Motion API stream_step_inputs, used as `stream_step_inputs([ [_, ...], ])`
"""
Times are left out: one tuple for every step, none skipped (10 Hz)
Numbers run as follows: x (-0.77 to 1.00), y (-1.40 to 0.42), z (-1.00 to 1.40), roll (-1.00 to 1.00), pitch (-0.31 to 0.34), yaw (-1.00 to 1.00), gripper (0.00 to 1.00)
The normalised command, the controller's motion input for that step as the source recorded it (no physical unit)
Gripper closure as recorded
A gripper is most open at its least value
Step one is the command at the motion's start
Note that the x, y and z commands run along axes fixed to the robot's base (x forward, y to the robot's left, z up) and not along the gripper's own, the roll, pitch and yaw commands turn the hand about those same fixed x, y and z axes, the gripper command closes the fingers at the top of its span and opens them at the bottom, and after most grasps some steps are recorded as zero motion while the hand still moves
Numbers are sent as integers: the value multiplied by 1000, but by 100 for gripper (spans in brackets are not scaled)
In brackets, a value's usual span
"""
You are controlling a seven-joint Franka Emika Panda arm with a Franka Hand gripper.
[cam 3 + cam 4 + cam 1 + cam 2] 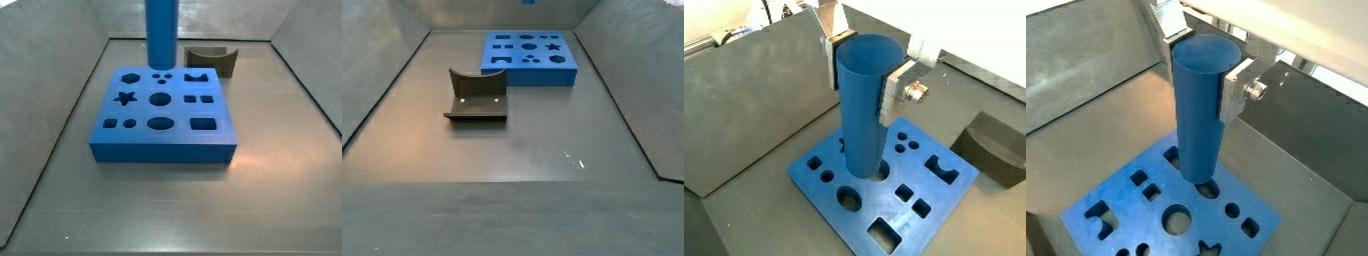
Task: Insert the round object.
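The round object, a long bright blue cylinder (pixel 861 110), stands upright between my gripper's (pixel 862 85) silver fingers (pixel 894 95), which are shut on its upper part. Both wrist views show this; the gripper (pixel 1203 75) grips the cylinder (pixel 1197 120) near its flat top. Its lower end hangs over the flat blue block (pixel 905 205) with shaped holes, by a round hole (pixel 1205 184). In a side view the cylinder (pixel 160 30) comes down from above the block's far edge (pixel 163 130); the gripper is out of frame there. A long part of the cylinder shows above the block (pixel 529 60).
A dark olive-brown piece with a curved notch (pixel 211 60) sits on the floor just behind the block, also seen in a wrist view (pixel 994 148) and a side view (pixel 476 98). Grey walls (pixel 74 90) enclose the floor on all sides.
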Motion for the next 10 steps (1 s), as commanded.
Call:
stream_step_inputs([
  [-11, 777, -1000, 67, -6, 0, 100],
  [-14, 546, -1000, 0, -41, 0, 100],
  [-11, 260, -729, -180, -123, -126, 100],
  [0, 186, -594, -264, -139, -146, 100],
  [0, 206, -600, -261, -119, -129, 100],
  [-26, 163, -291, -73, -56, -46, 100],
  [-54, 0, -160, 0, -59, 0, 100],
  [0, 0, -163, 0, -23, 0, 100],
  [0, -63, -234, -40, -36, 0, 100],
  [0, -49, -303, -76, -43, 0, 100],
])
